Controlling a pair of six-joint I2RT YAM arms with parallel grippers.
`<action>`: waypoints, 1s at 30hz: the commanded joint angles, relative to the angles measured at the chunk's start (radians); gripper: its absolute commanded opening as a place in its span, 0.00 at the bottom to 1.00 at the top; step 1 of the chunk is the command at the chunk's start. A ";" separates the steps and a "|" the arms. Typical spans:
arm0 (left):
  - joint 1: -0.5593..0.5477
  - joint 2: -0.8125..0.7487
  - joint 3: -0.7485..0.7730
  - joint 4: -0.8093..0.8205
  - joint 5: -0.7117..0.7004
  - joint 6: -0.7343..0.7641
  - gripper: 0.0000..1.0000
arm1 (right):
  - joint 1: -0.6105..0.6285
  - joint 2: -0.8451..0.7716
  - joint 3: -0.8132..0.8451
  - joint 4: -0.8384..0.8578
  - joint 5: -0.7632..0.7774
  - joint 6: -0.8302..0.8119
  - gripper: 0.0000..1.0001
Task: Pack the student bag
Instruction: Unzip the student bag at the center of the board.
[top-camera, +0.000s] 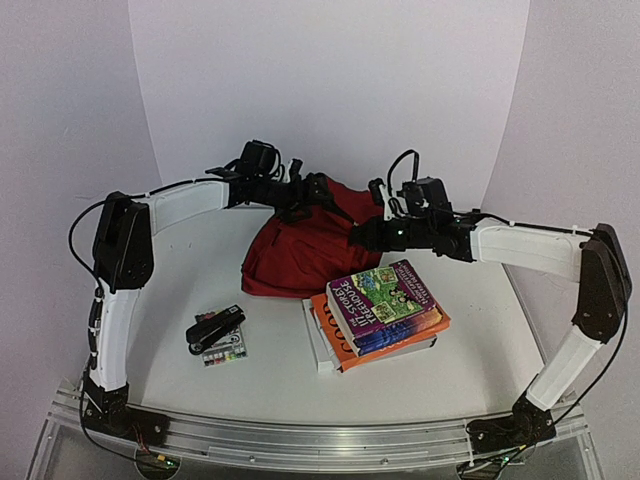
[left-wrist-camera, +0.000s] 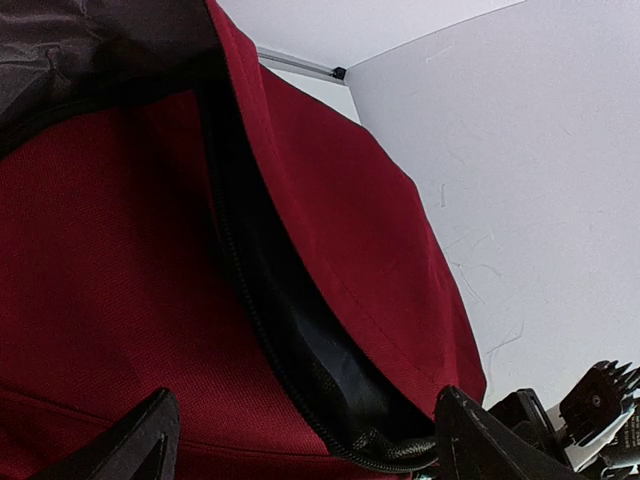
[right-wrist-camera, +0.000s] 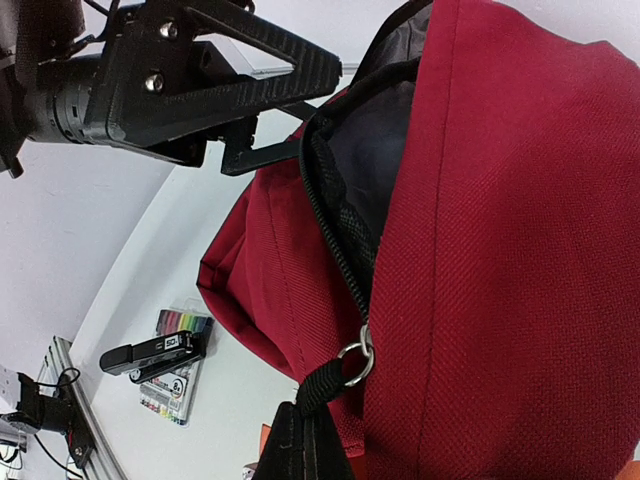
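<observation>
The dark red student bag (top-camera: 300, 250) lies at the back middle of the table, its zipper partly open on a dark lining (left-wrist-camera: 320, 350). My left gripper (top-camera: 322, 195) is at the bag's top; in the left wrist view (left-wrist-camera: 310, 450) its jaws stand wide apart over the zipper opening. My right gripper (top-camera: 358, 237) is at the bag's right side. In the right wrist view (right-wrist-camera: 305, 450) it is shut on the black zipper pull strap (right-wrist-camera: 335, 385), which hangs from a metal ring (right-wrist-camera: 357, 362). The left gripper also shows in the right wrist view (right-wrist-camera: 230, 90).
A stack of books (top-camera: 380, 310) lies in front of the bag to the right. A black stapler (top-camera: 215, 327) rests on a pack of coloured markers (top-camera: 225, 350) at the front left; both also show in the right wrist view (right-wrist-camera: 155, 352).
</observation>
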 joint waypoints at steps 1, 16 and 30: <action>-0.009 -0.004 0.010 0.057 0.021 -0.048 0.86 | 0.010 -0.039 -0.009 0.017 0.000 -0.011 0.00; -0.043 0.080 0.067 0.204 0.126 -0.168 0.16 | 0.016 -0.061 -0.018 0.017 0.014 -0.014 0.00; -0.011 -0.201 0.077 0.275 -0.141 0.090 0.00 | 0.018 -0.200 -0.109 0.008 0.022 0.109 0.00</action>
